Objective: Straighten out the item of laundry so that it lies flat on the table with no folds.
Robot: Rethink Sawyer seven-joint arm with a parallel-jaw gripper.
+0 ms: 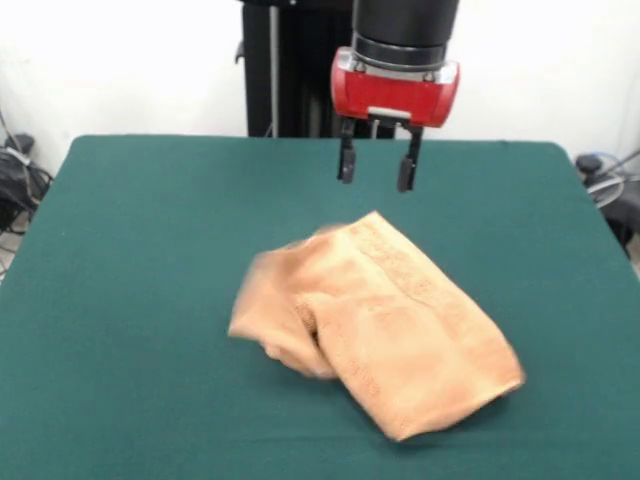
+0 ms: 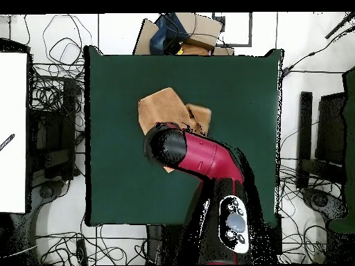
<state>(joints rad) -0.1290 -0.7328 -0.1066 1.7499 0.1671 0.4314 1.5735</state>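
Orange-tan terry towel [image 1: 385,335]: folded over itself, rumpled, mid green worktop [image 1: 120,300]. Gripper [image 1: 377,167]: raised above the worktop behind the towel, fingers apart, holding nothing.

Folded towel [image 1: 375,325] on green table [image 1: 130,300]; empty spread gripper [image 1: 376,166] above

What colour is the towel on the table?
Light orange-tan towel, lying folded on the dark green table; clearest in the front view.
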